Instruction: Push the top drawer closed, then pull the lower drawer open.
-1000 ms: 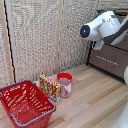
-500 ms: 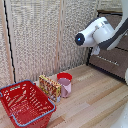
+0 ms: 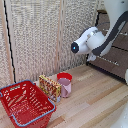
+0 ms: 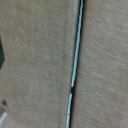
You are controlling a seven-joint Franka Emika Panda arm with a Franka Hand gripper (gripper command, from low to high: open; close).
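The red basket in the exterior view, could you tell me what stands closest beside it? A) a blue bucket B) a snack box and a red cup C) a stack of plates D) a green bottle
B: the red basket has a snack box and a red cup right beside it on the table top.

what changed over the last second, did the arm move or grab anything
The arm moved mainly down. It took hold of nothing; the gripper itself can't be made out. The red basket, the red cup and the box beside it stayed put.
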